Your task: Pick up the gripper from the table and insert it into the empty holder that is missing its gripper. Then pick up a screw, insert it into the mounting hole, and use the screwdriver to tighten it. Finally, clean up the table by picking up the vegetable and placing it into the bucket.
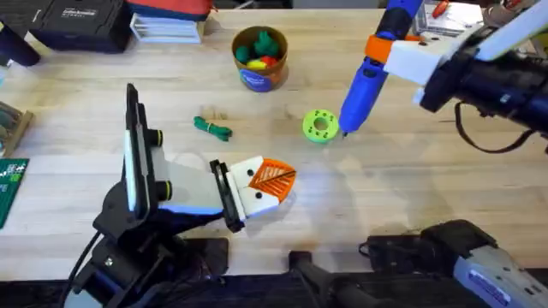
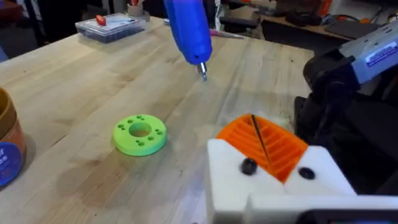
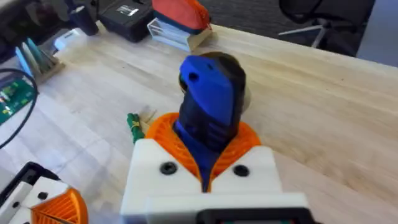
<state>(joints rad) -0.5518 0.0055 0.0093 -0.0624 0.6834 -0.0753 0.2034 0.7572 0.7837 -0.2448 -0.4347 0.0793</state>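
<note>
Blue screwdriver (image 1: 370, 68): clamped between the orange pads of the right tool (image 1: 396, 53), tilted, bit pointing down just beside the lime-green disc (image 1: 320, 125).
Right tool grip: closed around the screwdriver body, seen clearly from the right wrist camera (image 3: 208, 115).
Left tool (image 1: 272, 178): white block with orange ribbed tips, lying low over the tabletop (image 1: 411, 188), near the disc on the side toward the arms' bases; orange pads pressed together with a thin dark line between them, holding nothing visible.
Step in hand: judged as the tightening stage, bit approaching a mounting hole in the disc; screw itself too small to make out.
Next move: probably lowering the bit squarely into the hole, keeping the shaft steady.
Vegetable (image 1: 212, 128): green, slender, loose on the tabletop, well apart from the disc, on the left arm's side.
Bucket (image 1: 259, 56): beyond the vegetable, farther from the bases than the disc, already holding toy produce.
Open room: bare wood around the disc on all sides; screwdriver nearest neighbour.
Edges: boxes and clutter along the far rim, well clear of the disc.
</note>
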